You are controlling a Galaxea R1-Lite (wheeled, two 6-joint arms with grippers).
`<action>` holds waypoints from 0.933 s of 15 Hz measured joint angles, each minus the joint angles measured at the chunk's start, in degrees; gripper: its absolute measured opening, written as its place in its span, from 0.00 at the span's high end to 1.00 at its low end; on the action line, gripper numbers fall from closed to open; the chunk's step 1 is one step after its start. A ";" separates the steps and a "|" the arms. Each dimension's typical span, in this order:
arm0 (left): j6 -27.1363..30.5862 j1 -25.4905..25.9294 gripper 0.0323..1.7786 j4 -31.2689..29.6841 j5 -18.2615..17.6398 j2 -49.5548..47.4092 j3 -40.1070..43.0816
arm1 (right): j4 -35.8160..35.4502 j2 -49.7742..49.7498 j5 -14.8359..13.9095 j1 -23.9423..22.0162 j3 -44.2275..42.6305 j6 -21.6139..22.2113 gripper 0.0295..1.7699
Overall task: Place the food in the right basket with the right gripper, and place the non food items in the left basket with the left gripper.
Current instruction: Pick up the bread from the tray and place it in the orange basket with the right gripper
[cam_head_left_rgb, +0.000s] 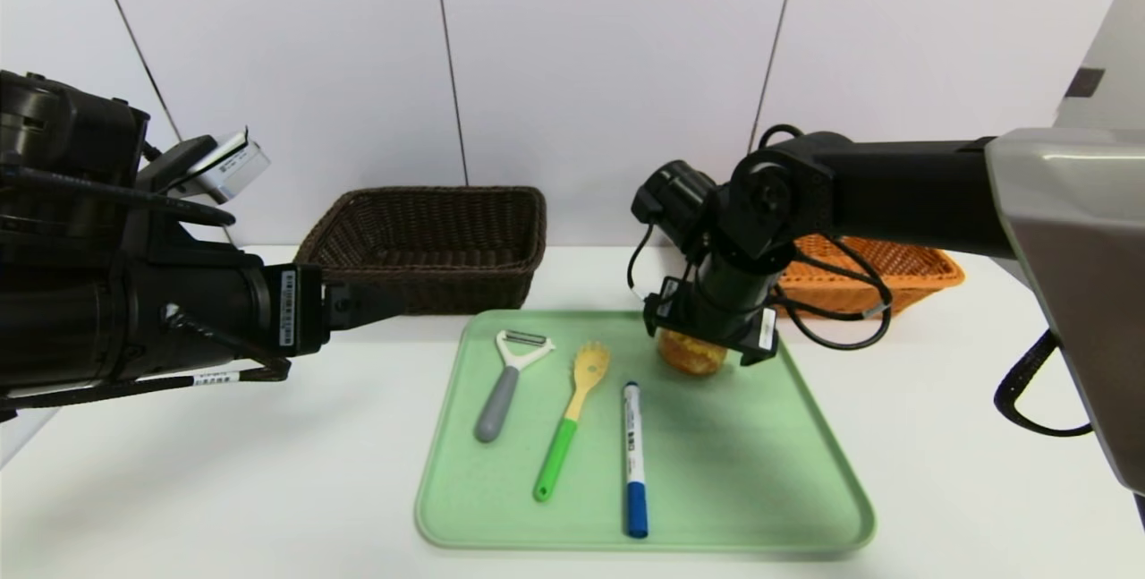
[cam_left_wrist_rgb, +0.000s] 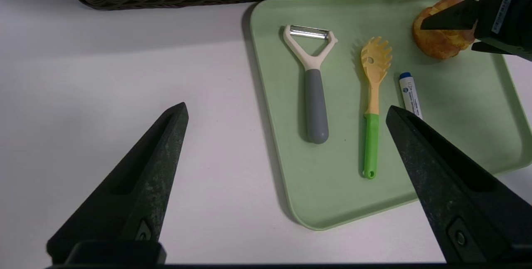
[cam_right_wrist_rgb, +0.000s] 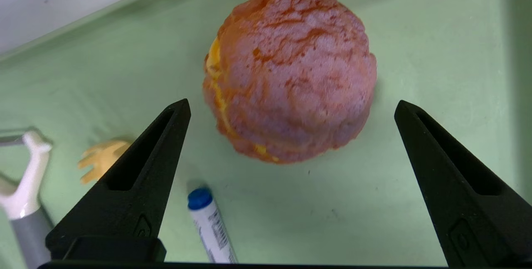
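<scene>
The right gripper [cam_right_wrist_rgb: 291,177] hangs over the bun [cam_right_wrist_rgb: 291,73] at the far right corner of the green tray [cam_head_left_rgb: 760,472], its two fingers spread wide on either side of the pink-topped pastry and not yet touching it: the step in hand looks to be the grasp of the food, bound for the orange basket [cam_head_left_rgb: 912,270] that sits just behind the tray on the far right. The next move, by this reading, calls for a short descent so the fingers bracket the bun at its widest part, then a gentle squeeze, since a soft bun may crush or roll. The right arm reaches in from the right side, its wrist bent downward over the tray. On the left, the left gripper [cam_left_wrist_rgb: 286,186] waits above the bare table, fingers apart and holding nothing, pointed toward the tray. The peeler [cam_head_left_rgb: 510,378], the pasta spoon [cam_head_left_rgb: 572,418] and the marker [cam_head_left_rgb: 633,458] lie side by side on the tray, untouched, with the dark brown basket [cam_head_left_rgb: 429,243] behind them to the far left. No black box is visible.
</scene>
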 joint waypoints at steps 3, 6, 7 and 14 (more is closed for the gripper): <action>0.02 0.00 0.05 -0.02 0.02 0.06 -0.02 | -1.49 0.66 -0.79 0.06 0.00 -0.77 0.04; 0.11 0.00 0.05 -0.02 -0.01 0.15 -0.02 | -1.95 0.99 -0.80 0.06 0.00 -1.00 0.04; 0.11 0.00 0.05 -0.05 -0.04 0.20 -0.02 | -1.95 1.13 -0.80 0.06 0.00 -1.00 0.04; 0.11 0.00 0.05 -0.09 -0.06 0.72 -0.02 | -2.15 1.82 -0.80 0.00 0.00 -2.62 0.40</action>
